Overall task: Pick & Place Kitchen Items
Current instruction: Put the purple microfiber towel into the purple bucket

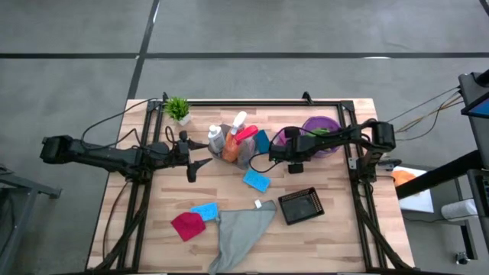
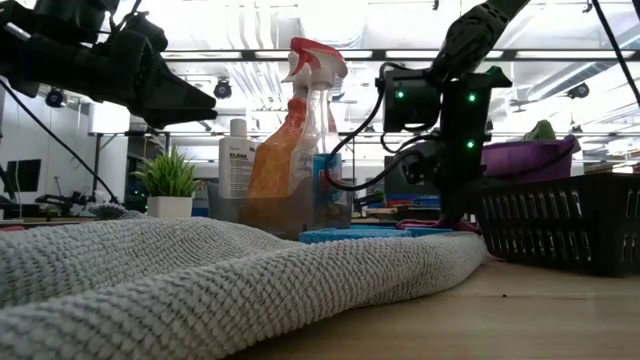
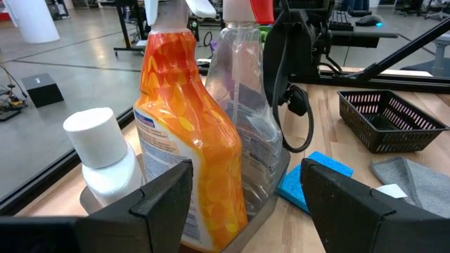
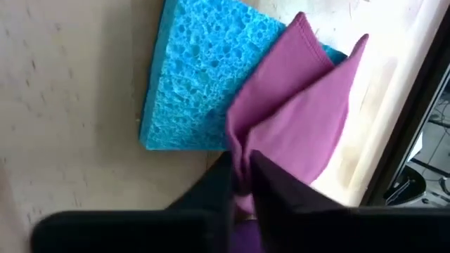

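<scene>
In the low view a grey cloth (image 2: 200, 280) fills the near foreground across the lower left of the frame on the table (image 2: 520, 320). Behind it, at centre, a clear bin (image 2: 270, 205) holds the orange bottle (image 2: 270, 160), the spray bottle (image 2: 318, 120) and the white bottle (image 2: 236, 155). A black basket (image 2: 560, 225) sits at right.

The right tool (image 4: 242, 186) is pinched shut on a fold of the magenta cloth (image 4: 302, 112), which drapes over a blue sponge (image 4: 200, 84) lying on the table.

The left tool (image 3: 246, 193) hovers with fingers (image 3: 165, 193) spread wide and empty, just in front of the bottles.

In the high view, a second sponge (image 1: 257, 180) lies at centre, a third sponge (image 1: 205, 210) beside a red cloth (image 1: 187, 225) at lower left, a purple bowl (image 1: 321, 126) at upper right, and a plant (image 1: 178, 109) at upper left.
</scene>
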